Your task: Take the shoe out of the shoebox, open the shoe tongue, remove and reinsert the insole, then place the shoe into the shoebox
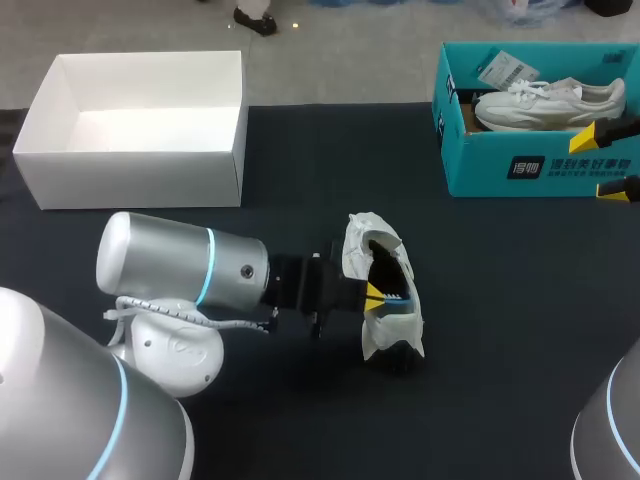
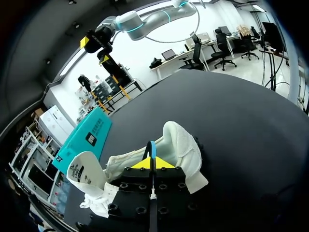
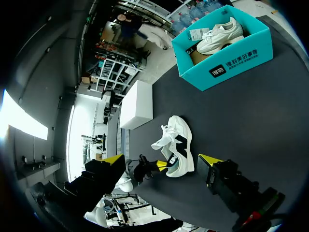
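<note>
A white shoe [image 1: 383, 252] with a dark inside lies on the black table, a little right of the middle. My left gripper [image 1: 376, 295] reaches into its opening from the left. In the left wrist view that gripper [image 2: 153, 163] has its yellow tips pressed together on the thin edge of a blue insole [image 2: 152, 147], which stands up out of the shoe [image 2: 183, 145]. The teal shoebox [image 1: 540, 172] stands at the far right with a second white shoe [image 1: 550, 103] inside. My right gripper [image 1: 605, 162] hangs open by the box's front wall, holding nothing, and from above it looks down on the shoe [image 3: 178, 150].
An open white box [image 1: 130, 160] stands at the far left of the table, also seen in the right wrist view [image 3: 137, 104]. The black tabletop between the shoe and the teal shoebox [image 3: 231, 63] is bare.
</note>
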You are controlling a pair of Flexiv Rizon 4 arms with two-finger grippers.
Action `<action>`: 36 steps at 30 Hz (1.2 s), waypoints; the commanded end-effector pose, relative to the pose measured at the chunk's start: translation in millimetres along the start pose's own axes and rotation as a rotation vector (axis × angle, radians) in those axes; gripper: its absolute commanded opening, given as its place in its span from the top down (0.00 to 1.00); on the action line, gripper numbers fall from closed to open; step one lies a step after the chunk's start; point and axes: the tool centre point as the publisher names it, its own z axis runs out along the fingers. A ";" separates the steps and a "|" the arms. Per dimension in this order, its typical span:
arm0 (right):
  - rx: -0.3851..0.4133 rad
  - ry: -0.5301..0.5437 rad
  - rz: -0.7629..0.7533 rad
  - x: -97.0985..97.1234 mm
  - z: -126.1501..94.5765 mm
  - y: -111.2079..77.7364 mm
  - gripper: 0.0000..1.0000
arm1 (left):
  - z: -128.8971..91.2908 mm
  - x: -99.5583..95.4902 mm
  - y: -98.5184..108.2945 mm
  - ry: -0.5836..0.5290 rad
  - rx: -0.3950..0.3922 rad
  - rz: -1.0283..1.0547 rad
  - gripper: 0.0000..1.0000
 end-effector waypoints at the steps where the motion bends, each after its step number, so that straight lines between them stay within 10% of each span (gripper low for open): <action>1: -0.001 -0.002 0.001 0.2 0.4 -0.5 0.00 | 9.3 -5.2 -1.3 0.018 0.020 0.005 1.00; 11: -0.001 -0.002 0.001 0.2 0.4 -0.5 0.00 | 22.1 -4.1 2.1 0.089 0.021 -0.024 1.00; 17: -0.001 -0.002 0.001 0.2 0.4 -0.5 0.00 | 11.1 -5.2 -5.3 0.083 0.008 -0.020 0.29; 19: -0.001 -0.002 0.001 0.2 0.4 -0.5 0.00 | 7.8 -6.7 -7.1 0.081 0.006 -0.017 0.26; 27: -0.001 -0.002 0.001 0.2 0.4 -0.5 0.00 | -3.4 -17.3 -13.1 0.079 -0.007 0.007 0.43; 32: -0.001 -0.002 0.001 0.2 0.4 -0.5 0.00 | -9.4 -28.3 -15.9 0.117 0.009 0.027 0.66; 34: -0.001 -0.002 0.001 0.2 0.4 -0.5 0.00 | -13.6 -32.9 -15.4 0.158 0.029 0.029 0.98; 36: -0.001 -0.002 0.001 0.2 0.4 -0.5 0.00 | -18.3 -37.1 -17.4 0.255 0.142 0.020 1.00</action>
